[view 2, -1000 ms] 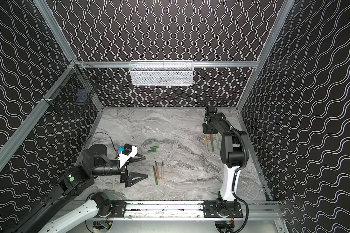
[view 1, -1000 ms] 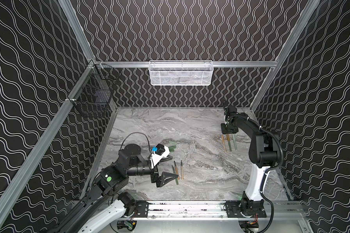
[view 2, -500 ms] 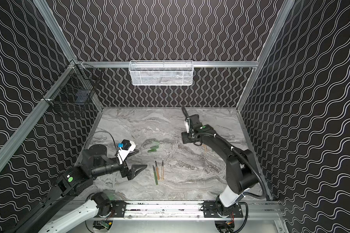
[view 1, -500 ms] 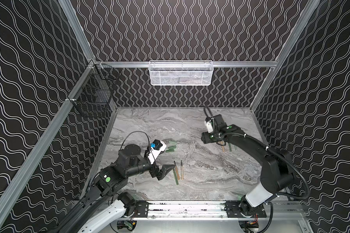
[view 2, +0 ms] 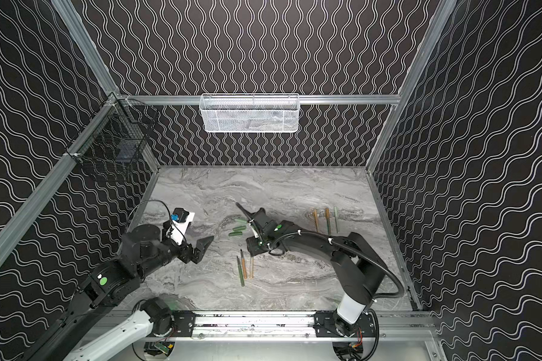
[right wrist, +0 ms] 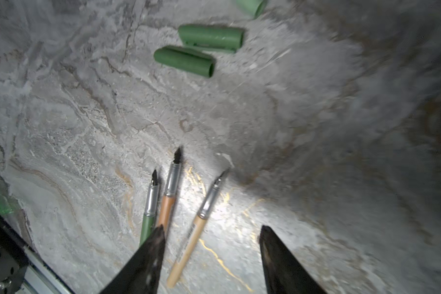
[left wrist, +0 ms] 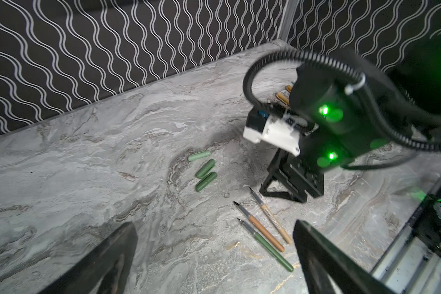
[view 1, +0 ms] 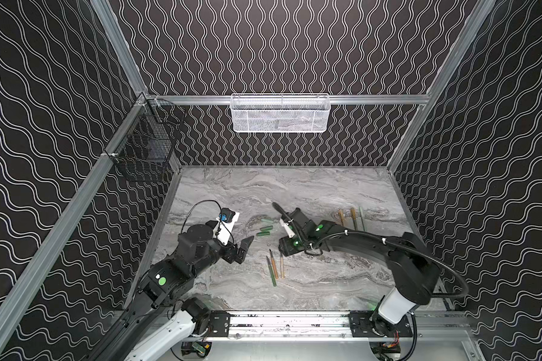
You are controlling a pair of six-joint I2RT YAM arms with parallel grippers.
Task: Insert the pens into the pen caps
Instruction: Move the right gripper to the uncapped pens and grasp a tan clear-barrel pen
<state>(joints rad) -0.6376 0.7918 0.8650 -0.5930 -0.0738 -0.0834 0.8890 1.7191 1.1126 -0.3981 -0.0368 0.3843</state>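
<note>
Green, orange, tan pens (view 1: 273, 265) lie nearly parallel, tips toward caps (view 1: 266, 227); both jaws spread empty.

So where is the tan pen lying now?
In a top view the tan pen lies near the front middle of the table, just right of the orange pen. In the right wrist view it shows between the open right claw's fingers.

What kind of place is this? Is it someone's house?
Most likely a robot test booth in a lab, not a house. Two robot arms are fixed to a metal rail, wavy-patterned walls box in a marble-look table, and pens lie there for the arms to practise on.
</note>
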